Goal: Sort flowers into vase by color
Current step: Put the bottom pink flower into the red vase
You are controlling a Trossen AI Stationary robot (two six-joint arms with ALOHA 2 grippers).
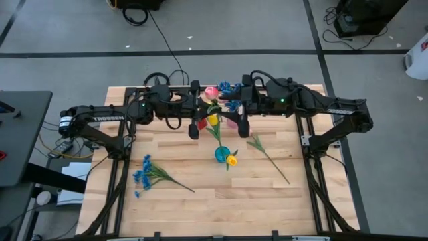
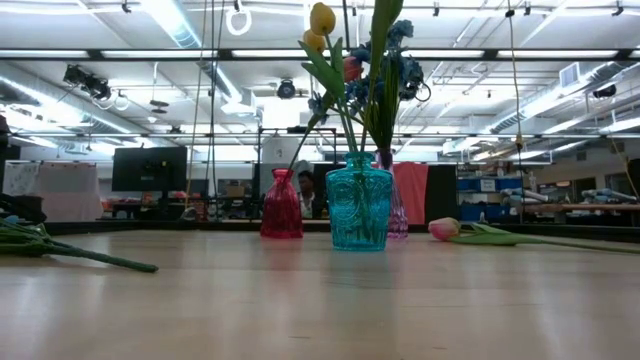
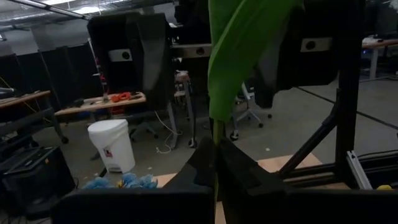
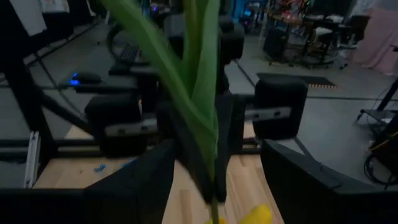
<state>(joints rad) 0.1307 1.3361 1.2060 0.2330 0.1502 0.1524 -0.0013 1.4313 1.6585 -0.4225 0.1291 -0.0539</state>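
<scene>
Above desk (image 1: pixel 200 201) centre: left tool (image 3: pixel 214 162) clamped on pink tulip (image 1: pixel 210 92) stem; right tool (image 4: pixel 214 177) fingers apart around it. Blue sprig (image 1: pixel 144 175) lies left; another tulip (image 1: pixel 267 155) right.

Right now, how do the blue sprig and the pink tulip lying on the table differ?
The blue sprig carries many small blue blossoms; the pink tulip ends in one pink bud. The blue sprig lies on the left side of the table, the pink tulip on the right, nearer the teal vase. Both have long green stems and lie flat on the wood.
</scene>
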